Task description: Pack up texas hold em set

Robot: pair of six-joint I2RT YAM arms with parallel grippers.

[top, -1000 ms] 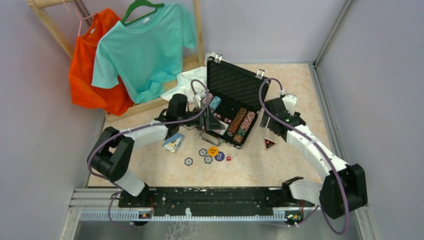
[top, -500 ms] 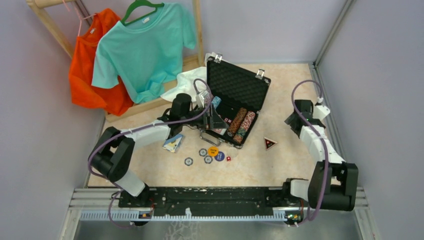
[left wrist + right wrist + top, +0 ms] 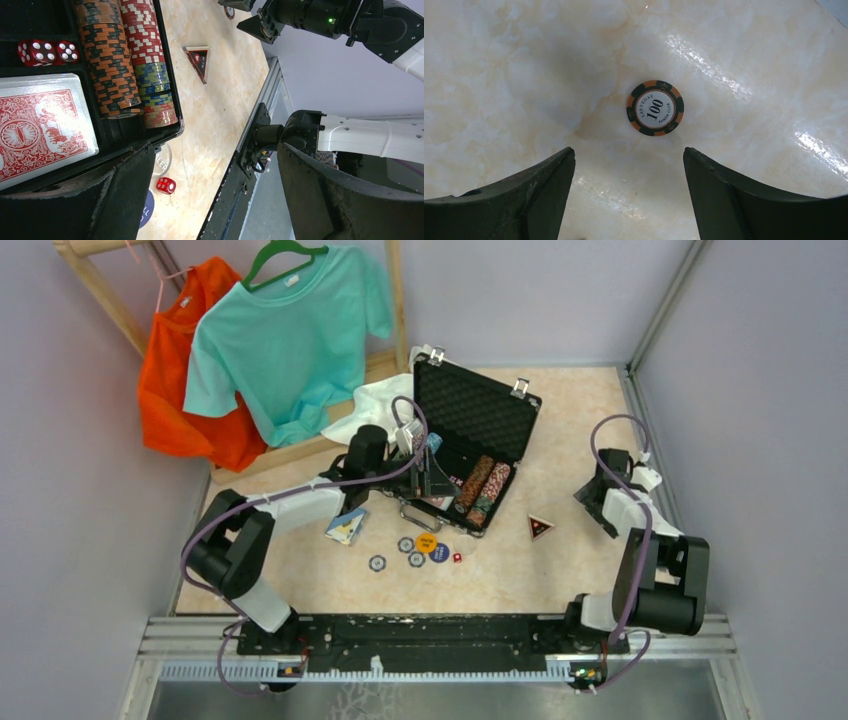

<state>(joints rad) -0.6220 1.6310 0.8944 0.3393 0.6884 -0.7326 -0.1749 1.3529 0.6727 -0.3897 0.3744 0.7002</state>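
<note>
The black case (image 3: 470,425) stands open at the table's middle, lid up. It holds rows of poker chips (image 3: 122,65), a red card deck (image 3: 40,125) and two red dice (image 3: 42,51). My left gripper (image 3: 431,480) hovers over the case's front edge, open and empty (image 3: 215,150). A blue deck (image 3: 346,525), round buttons (image 3: 427,543), loose chips (image 3: 377,563) and a red die (image 3: 457,557) lie on the table before the case. My right gripper (image 3: 598,492) is open (image 3: 628,152) just above the table at the far right, with an orange-black 100 chip (image 3: 655,108) lying ahead of its fingers.
A black and red triangle (image 3: 540,527) lies right of the case. A white cloth (image 3: 372,400) lies left of the case's lid. Teal (image 3: 290,330) and orange (image 3: 185,380) T-shirts hang on a wooden rack at the back left. The right wall (image 3: 740,440) is close to my right arm.
My right arm has swung away from the case's right side to the table's far right and folded back. My left gripper stays over the case, barely shifted.
</note>
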